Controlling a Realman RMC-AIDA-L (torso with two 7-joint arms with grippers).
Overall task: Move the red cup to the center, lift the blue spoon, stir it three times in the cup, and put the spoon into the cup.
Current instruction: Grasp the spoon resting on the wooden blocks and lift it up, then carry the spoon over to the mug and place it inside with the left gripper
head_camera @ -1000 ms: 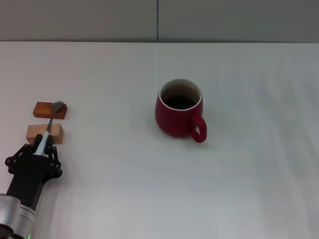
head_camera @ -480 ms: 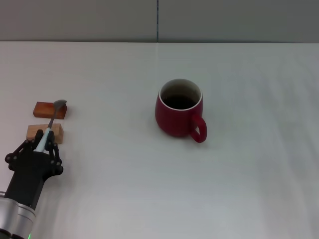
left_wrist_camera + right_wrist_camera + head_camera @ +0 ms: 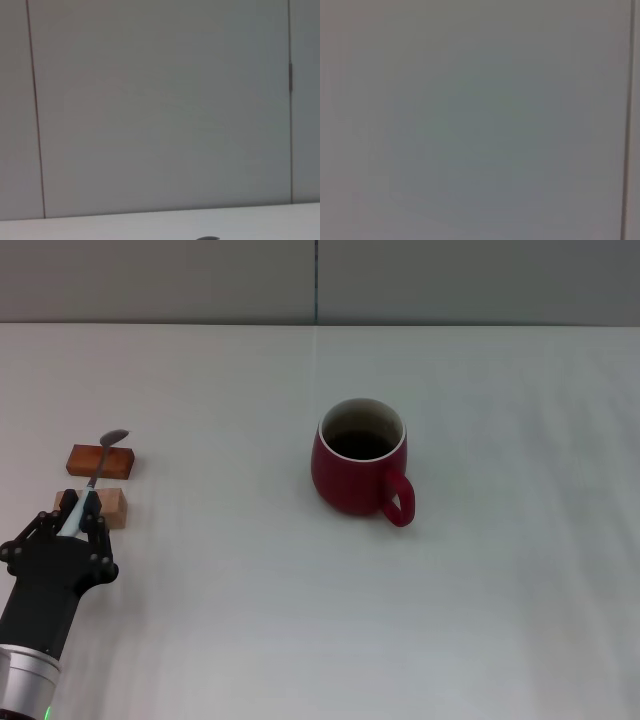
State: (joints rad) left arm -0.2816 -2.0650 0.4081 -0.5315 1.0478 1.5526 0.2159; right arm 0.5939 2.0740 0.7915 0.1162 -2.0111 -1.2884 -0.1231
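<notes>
White table (image 3: 300, 620); left gripper (image 3: 72, 515) clamps blue spoon (image 3: 92, 483).

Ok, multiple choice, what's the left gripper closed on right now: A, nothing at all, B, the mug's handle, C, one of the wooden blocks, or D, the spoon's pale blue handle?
D: in the head view the left gripper is shut on the light-blue handle of the blue spoon, whose grey bowl points out over the darker wooden block; the red cup stands apart, untouched.
</notes>
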